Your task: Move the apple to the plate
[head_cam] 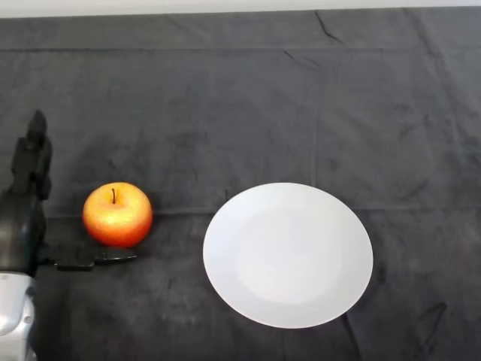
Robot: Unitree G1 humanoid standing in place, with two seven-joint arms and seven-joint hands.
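A red and orange apple stands upright on the dark cloth at the left, stem up. A round white plate lies to its right, with a gap between them, and has nothing on it. My left hand is at the far left edge, just left of the apple. Its fingers reach straight up the view and its thumb stretches out under the apple's near side. The hand is open and is not closed round the apple.
The dark cloth covers the whole table, with creases across the far part. The table's far edge runs along the top of the view.
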